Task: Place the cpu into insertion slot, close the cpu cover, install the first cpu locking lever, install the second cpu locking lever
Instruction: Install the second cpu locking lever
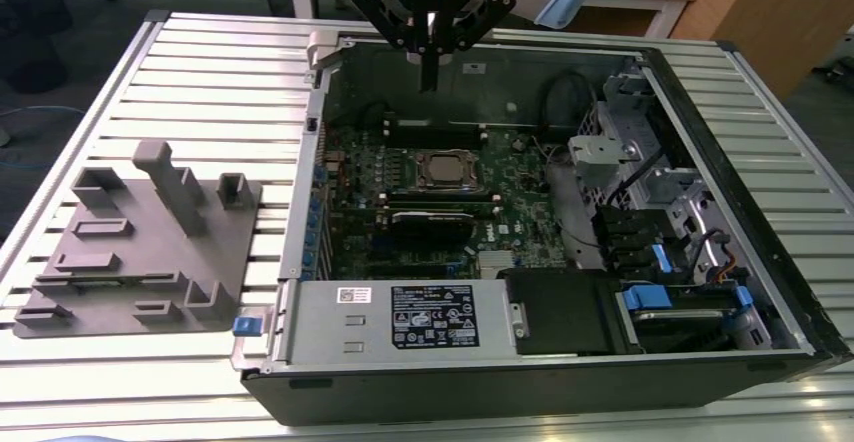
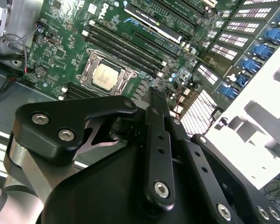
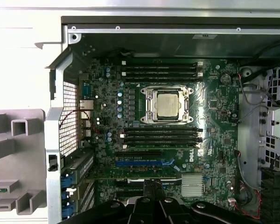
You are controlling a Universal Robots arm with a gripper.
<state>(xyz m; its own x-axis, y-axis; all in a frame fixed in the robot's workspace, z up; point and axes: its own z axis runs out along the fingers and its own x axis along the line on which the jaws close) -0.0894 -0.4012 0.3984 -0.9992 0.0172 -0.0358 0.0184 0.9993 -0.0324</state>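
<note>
I see gripper (image 1: 430,72) raised above case far side, jaws closed, empty | cpu (image 3: 168,104) seated in insertion slot (image 3: 148,103) | cpu cover (image 3: 168,88) down

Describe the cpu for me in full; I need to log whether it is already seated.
The cpu, a small flat square chip with a silvery-grey metal top, lies flat and level in the insertion slot on the green circuit board. The cpu cover, a thin square silver metal frame, lies down around its edges, leaving the chip's top showing through the central opening, as seen in both wrist views and the exterior view. Long black memory slots run on two sides. The black tool hangs well above, apart from it.
</note>
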